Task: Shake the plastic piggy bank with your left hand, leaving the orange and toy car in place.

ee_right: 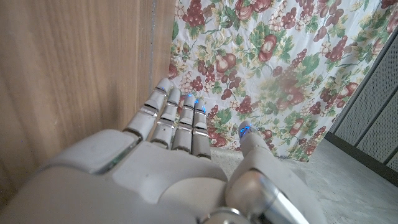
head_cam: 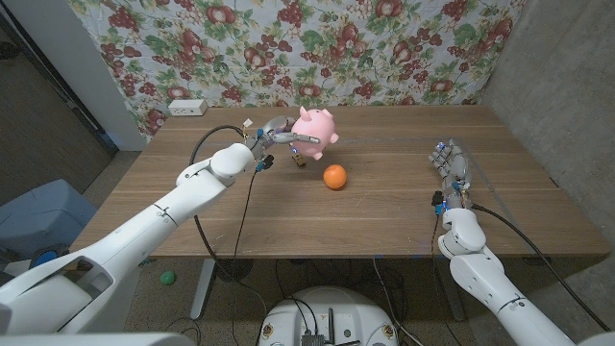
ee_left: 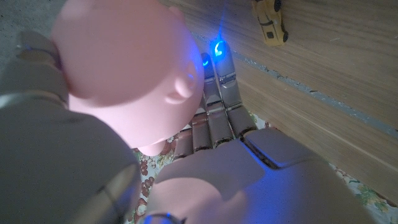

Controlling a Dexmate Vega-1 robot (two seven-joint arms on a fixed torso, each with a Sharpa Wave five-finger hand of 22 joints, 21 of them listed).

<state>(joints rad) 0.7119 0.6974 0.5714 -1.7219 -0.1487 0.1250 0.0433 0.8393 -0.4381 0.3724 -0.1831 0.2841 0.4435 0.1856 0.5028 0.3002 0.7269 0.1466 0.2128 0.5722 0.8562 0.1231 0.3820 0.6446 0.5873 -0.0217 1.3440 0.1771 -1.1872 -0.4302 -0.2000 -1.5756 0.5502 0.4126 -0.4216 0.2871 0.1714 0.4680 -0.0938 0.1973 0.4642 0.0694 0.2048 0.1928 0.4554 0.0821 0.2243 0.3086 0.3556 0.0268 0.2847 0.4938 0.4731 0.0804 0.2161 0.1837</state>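
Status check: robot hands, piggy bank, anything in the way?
Left robot hand grips piggy bank, lifted. Right robot hand open, idle. Orange, toy car on table, untouched.

Smooth, glossy pink plastic on the pig [head_cam: 314,127]. Matt wood grain across the counter [head_cam: 384,207]; printed floral cloth [head_cam: 317,43] behind. Pale, smooth plastic shell on the left hand [head_cam: 279,136].

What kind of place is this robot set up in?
Probably an indoor robot test area rather than a lived-in room. A fruit-patterned cloth backdrop hangs behind the wooden table, cables trail under its edge, and a white power strip sits at the table's far left corner.
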